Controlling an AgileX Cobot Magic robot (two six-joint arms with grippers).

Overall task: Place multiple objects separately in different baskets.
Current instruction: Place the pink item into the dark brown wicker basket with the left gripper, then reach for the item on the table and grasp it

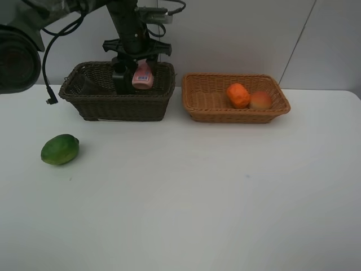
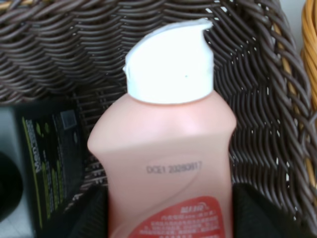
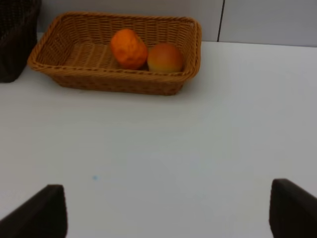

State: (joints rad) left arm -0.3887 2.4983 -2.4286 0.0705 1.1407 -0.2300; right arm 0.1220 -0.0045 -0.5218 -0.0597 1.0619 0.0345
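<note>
Left gripper (image 1: pixel 140 72): closed on pink bottle (image 1: pixel 143 77), cap up, over dark basket (image 1: pixel 117 107), far left.
Right gripper (image 3: pixel 163 213): jaws wide apart, nothing between them.
Tan basket (image 1: pixel 237 114), far right: orange (image 1: pixel 238 95), peach (image 1: pixel 260 100), touching.
Green fruit (image 1: pixel 60 149): on table (image 1: pixel 214 197), near left.

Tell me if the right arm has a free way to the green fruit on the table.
Yes. The green fruit lies far on the left side; nothing blocks it, and the open right gripper hovers over bare table near the tan basket.
</note>
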